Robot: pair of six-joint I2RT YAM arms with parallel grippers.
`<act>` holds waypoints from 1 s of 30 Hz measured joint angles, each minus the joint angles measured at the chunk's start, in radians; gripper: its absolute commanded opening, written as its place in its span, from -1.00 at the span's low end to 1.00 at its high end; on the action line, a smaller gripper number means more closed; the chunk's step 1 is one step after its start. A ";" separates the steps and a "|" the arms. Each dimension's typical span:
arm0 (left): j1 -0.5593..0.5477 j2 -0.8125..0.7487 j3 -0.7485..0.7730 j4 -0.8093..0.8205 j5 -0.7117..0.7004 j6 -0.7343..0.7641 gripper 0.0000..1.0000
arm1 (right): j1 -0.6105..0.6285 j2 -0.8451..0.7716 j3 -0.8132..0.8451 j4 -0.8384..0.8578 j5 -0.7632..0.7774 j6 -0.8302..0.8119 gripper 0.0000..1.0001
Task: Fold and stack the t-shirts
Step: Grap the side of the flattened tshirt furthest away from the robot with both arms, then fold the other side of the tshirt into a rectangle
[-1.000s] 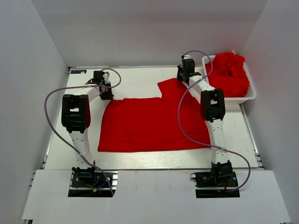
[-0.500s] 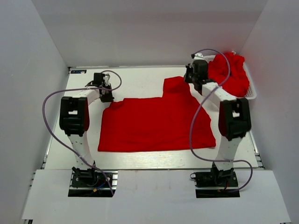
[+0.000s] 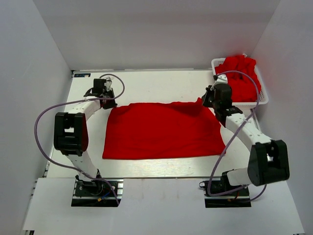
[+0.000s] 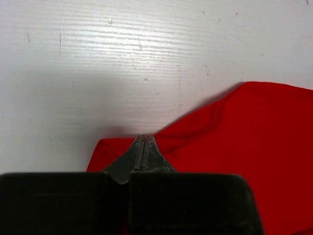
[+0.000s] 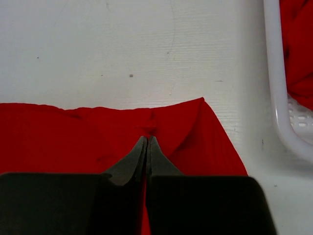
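Note:
One red t-shirt (image 3: 161, 131) lies spread across the middle of the table. My left gripper (image 3: 105, 101) is at its far left corner, jaws shut with the cloth's edge (image 4: 254, 137) at the tips (image 4: 143, 138). My right gripper (image 3: 209, 101) is at the far right corner. It is shut on the cloth (image 5: 58, 132), and a red sliver shows between its jaws (image 5: 147, 138). More red t-shirts (image 3: 242, 78) are heaped in the basket.
The white slatted basket (image 3: 244, 104) stands at the far right corner, its rim (image 5: 276, 73) just right of my right gripper. White walls close in the table on three sides. Both arms' purple cables loop above the table.
The right arm swung out to the right and drew the shirt's raised far-right flap nearer and rightward, so the far edge now runs straight. The left gripper rose slightly.

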 measured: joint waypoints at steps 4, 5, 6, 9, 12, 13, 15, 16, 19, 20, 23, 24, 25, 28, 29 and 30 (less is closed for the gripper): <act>0.000 -0.049 -0.049 0.008 -0.013 -0.008 -1.00 | 0.000 -0.111 -0.056 -0.032 0.011 0.008 -1.00; 0.000 -0.060 -0.059 0.008 -0.015 -0.009 -1.00 | 0.000 -0.139 -0.068 -0.047 0.016 0.009 -1.00; 0.000 -0.069 -0.069 0.008 -0.018 -0.011 -1.00 | 0.000 -0.161 -0.078 -0.056 0.020 0.010 -1.00; 0.000 -0.102 -0.105 0.011 -0.025 -0.018 -1.00 | 0.000 -0.227 -0.103 -0.101 0.035 0.011 -1.00; 0.000 -0.129 -0.130 0.016 -0.044 -0.025 -1.00 | 0.000 -0.280 -0.113 -0.159 0.040 0.011 -1.00; 0.000 -0.137 -0.134 0.015 -0.053 -0.027 -1.00 | 0.000 -0.294 -0.116 -0.171 0.041 0.011 -1.00; 0.000 -0.148 -0.139 0.020 -0.070 -0.031 -1.00 | 0.000 -0.319 -0.118 -0.205 0.045 0.011 -1.00; 0.000 -0.155 -0.142 0.019 -0.077 -0.034 -1.00 | 0.000 -0.331 -0.121 -0.219 0.051 0.011 -1.00; 0.000 -0.182 -0.155 0.019 -0.093 -0.042 -1.00 | 0.000 -0.365 -0.135 -0.266 0.071 0.012 -1.00; 0.000 -0.195 -0.162 0.019 -0.097 -0.045 -1.00 | 0.000 -0.374 -0.137 -0.281 0.080 0.013 -1.00; 0.000 -0.239 -0.187 0.014 -0.111 -0.060 -1.00 | 0.000 -0.399 -0.140 -0.326 0.101 0.016 -1.00; 0.000 -0.258 -0.203 0.015 -0.120 -0.067 -1.00 | 0.000 -0.409 -0.140 -0.341 0.107 0.016 -1.00; 0.000 -0.276 -0.217 0.011 -0.126 -0.073 -1.00 | 0.000 -0.418 -0.141 -0.356 0.113 0.018 -1.00; 0.000 -0.320 -0.256 -0.004 -0.146 -0.091 -1.00 | 0.000 -0.443 -0.141 -0.394 0.121 0.020 -1.00; 0.000 -0.330 -0.264 -0.005 -0.151 -0.096 -1.00 | 0.000 -0.449 -0.141 -0.404 0.123 0.020 -1.00; 0.000 -0.335 -0.270 -0.008 -0.157 -0.101 -1.00 | 0.000 -0.453 -0.141 -0.414 0.124 0.020 -1.00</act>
